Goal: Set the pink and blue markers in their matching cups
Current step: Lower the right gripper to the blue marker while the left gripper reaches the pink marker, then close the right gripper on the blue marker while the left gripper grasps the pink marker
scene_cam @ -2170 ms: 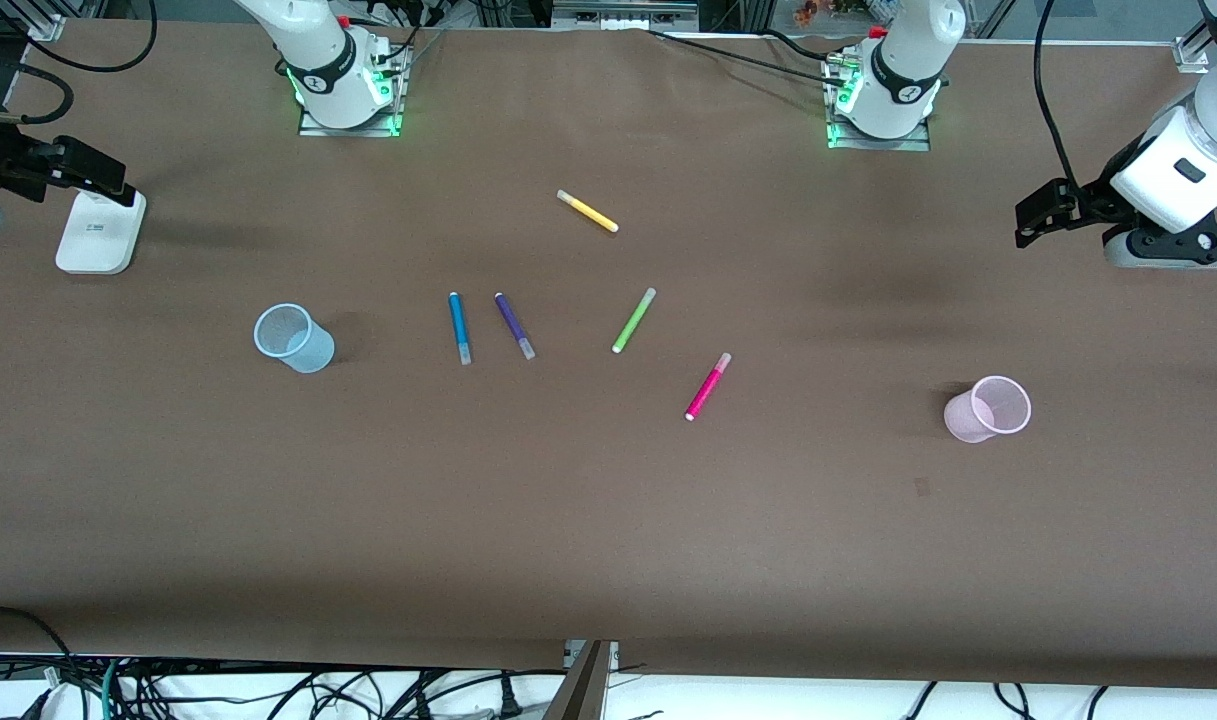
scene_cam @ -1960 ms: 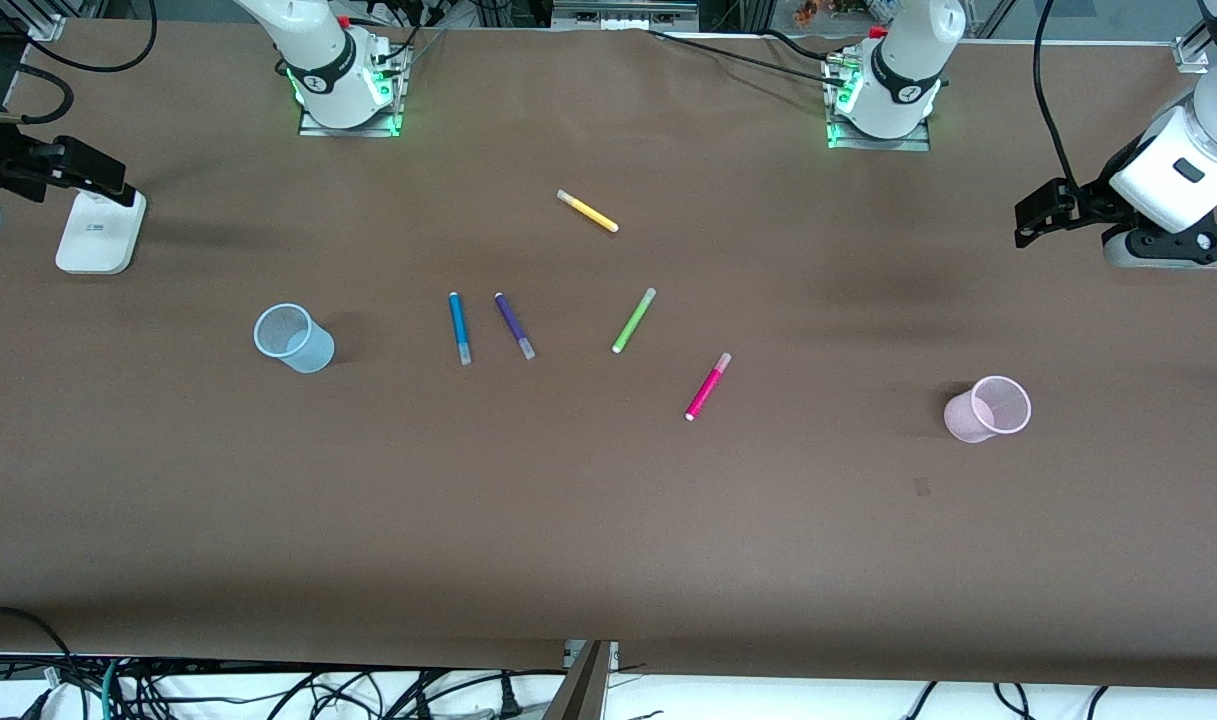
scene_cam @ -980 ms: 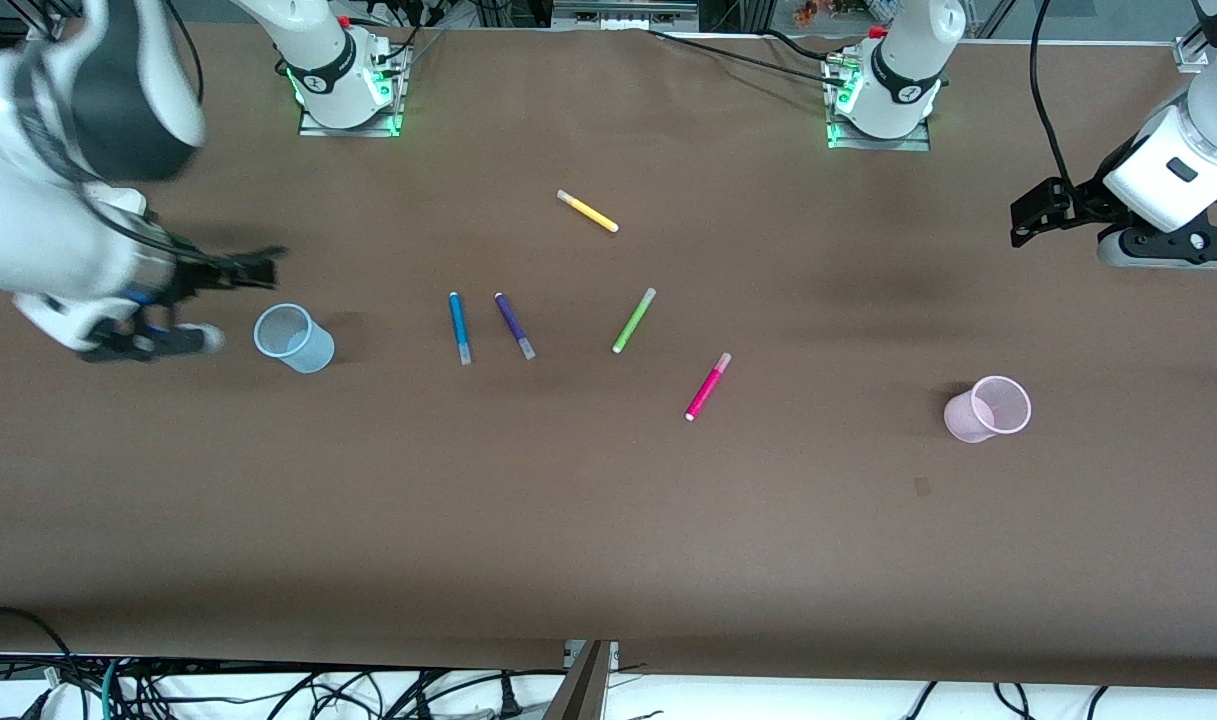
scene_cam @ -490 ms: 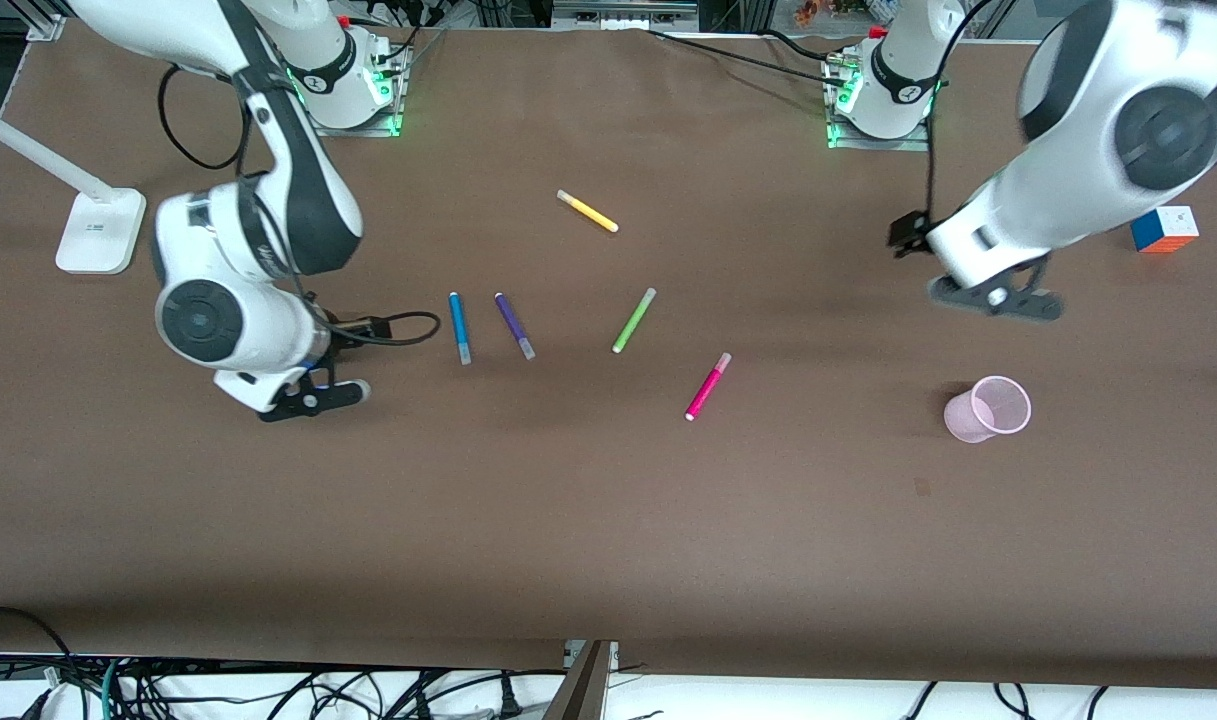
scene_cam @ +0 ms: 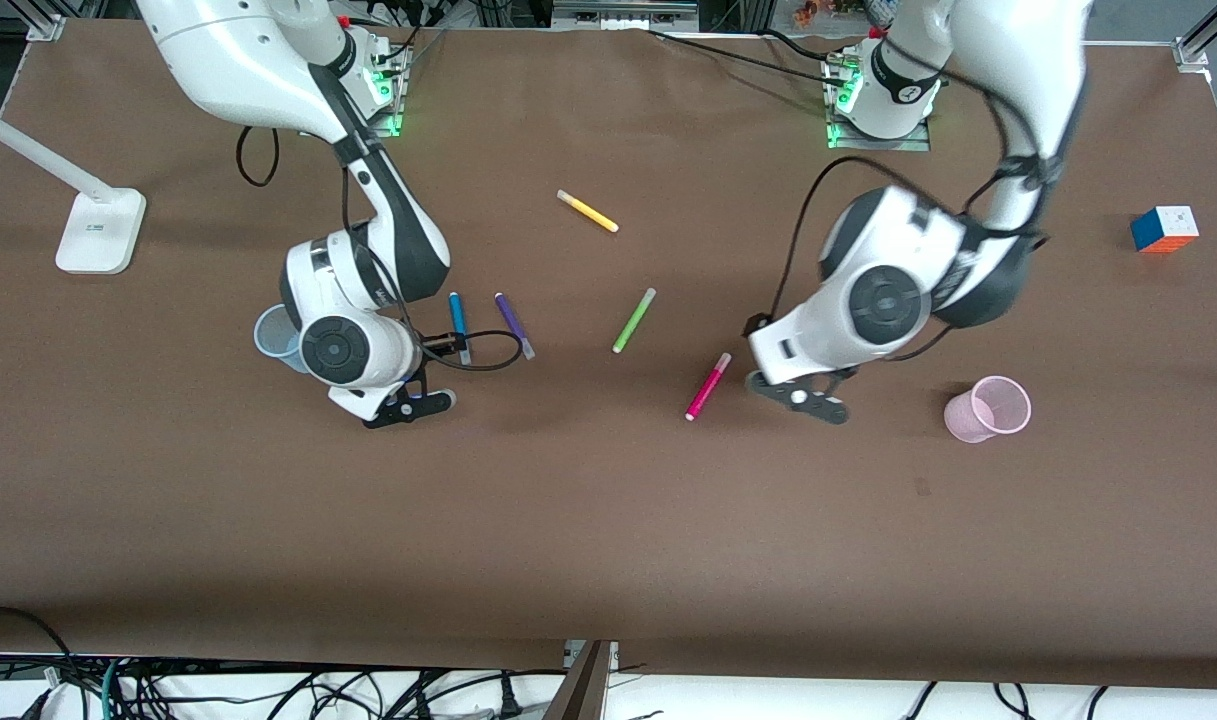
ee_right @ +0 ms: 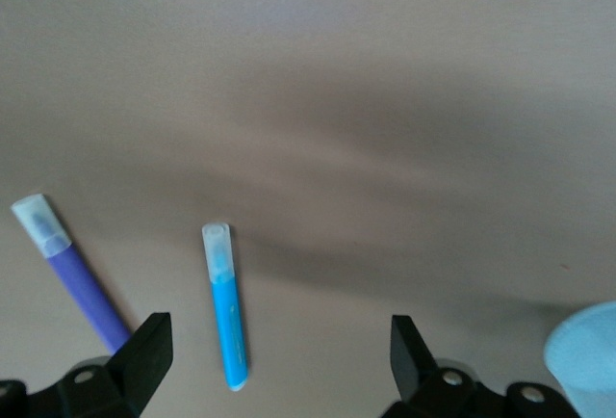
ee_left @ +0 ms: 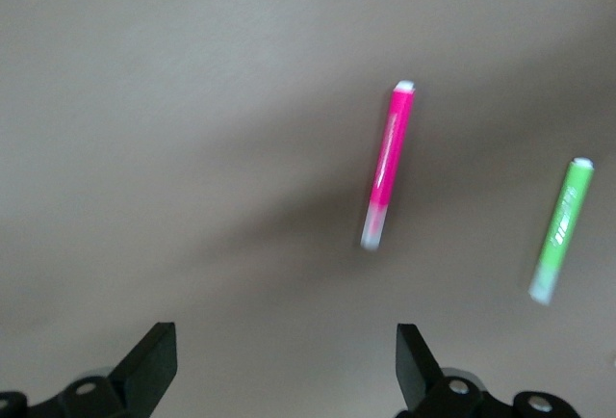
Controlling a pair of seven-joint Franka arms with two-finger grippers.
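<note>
The blue marker [scene_cam: 458,322] lies on the brown table beside the purple pen. The pale blue cup [scene_cam: 271,338] stands toward the right arm's end, half hidden by that arm. My right gripper [scene_cam: 408,406] is open and empty, over the table between the blue cup and the blue marker. The right wrist view shows the blue marker [ee_right: 224,307] and the cup's base end past the open gripper [ee_right: 279,355]. The pink marker [scene_cam: 708,386] lies mid-table. The pink cup [scene_cam: 988,408] stands toward the left arm's end. My left gripper [scene_cam: 803,397] is open and empty beside the pink marker [ee_left: 388,163].
A purple pen [scene_cam: 514,325], a green pen [scene_cam: 633,320] and a yellow pen [scene_cam: 588,211] lie between the two task markers. A colour cube [scene_cam: 1164,229] sits at the left arm's end. A white lamp base [scene_cam: 98,232] stands at the right arm's end.
Both arms have swung in from the table's ends toward the middle, the right one past the blue cup, the left one to the pink marker. Markers and cups have not moved.
</note>
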